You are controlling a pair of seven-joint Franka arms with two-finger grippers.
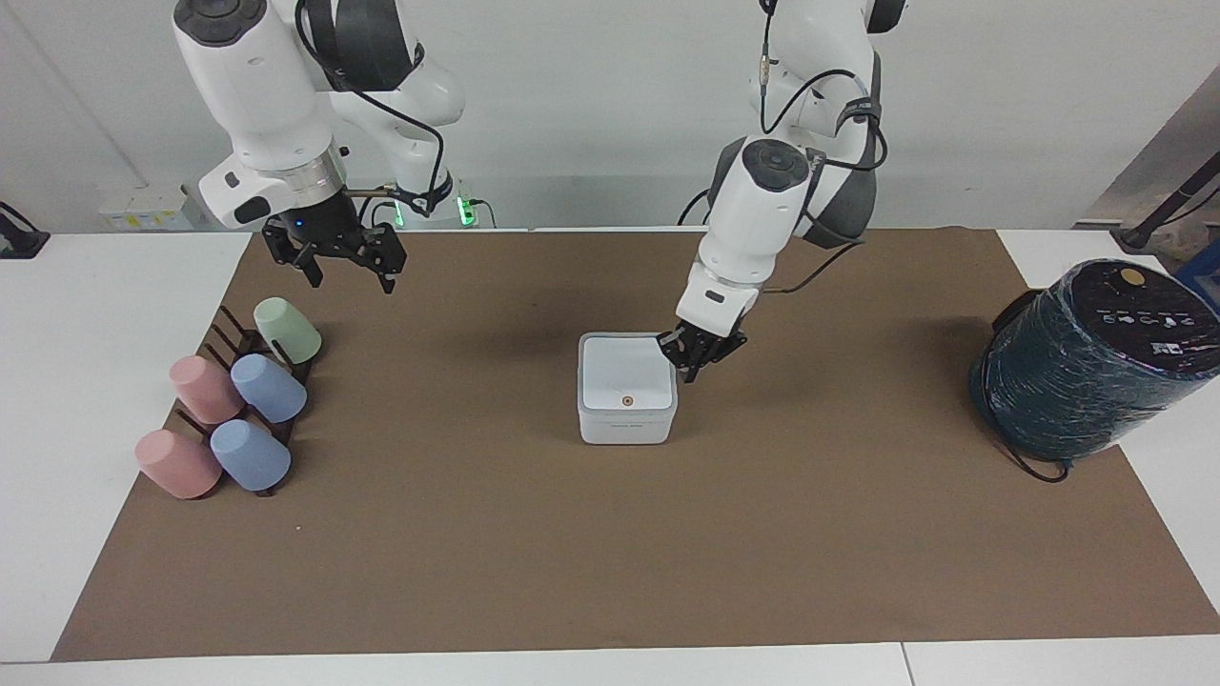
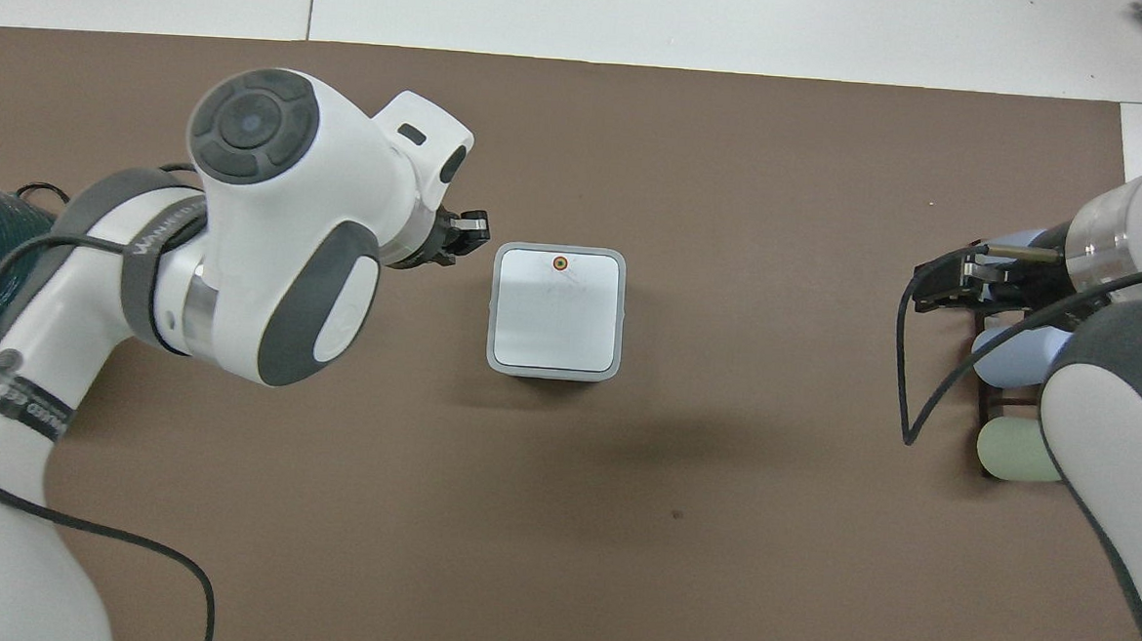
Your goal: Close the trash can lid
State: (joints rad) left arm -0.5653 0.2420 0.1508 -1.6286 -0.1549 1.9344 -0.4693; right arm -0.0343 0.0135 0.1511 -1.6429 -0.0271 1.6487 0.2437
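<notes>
The white square trash can (image 1: 624, 429) stands mid-mat, also in the overhead view (image 2: 554, 370). Its lid (image 1: 624, 373) lies flat and closed on top, orange dot up, as the overhead view (image 2: 557, 310) also shows. My left gripper (image 1: 690, 372) is shut and empty. It hangs just off the can's edge toward the left arm's end, clear of the lid; in the overhead view it (image 2: 473, 229) shows beside the can. My right gripper (image 1: 349, 274) is open and waits in the air over the cup rack.
A dark rack with several pastel cups (image 1: 229, 405) lies at the right arm's end of the mat. A large dark wrapped cylinder (image 1: 1096, 357) stands at the left arm's end. The brown mat (image 1: 610, 553) covers the table.
</notes>
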